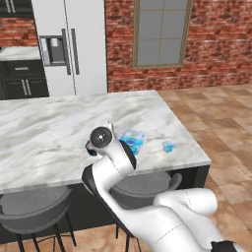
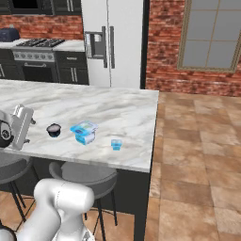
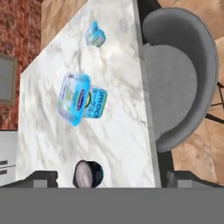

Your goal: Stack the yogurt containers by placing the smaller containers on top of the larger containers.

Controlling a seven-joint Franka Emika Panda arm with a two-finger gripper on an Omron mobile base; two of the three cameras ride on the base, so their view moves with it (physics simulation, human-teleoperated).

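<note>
3 tubs sit in a row near the counter (image 2: 132, 113) edge. The dark cup (image 2: 54, 130) is beside the big tub (image 2: 84, 132), and the tiny tub (image 2: 116, 144) sits apart on the far side. The gripper (image 3: 111, 178) hangs to the left of the dark cup, jaws spread wide with nothing between them. A grey stool (image 3: 183, 74) sits under the counter edge.
</note>
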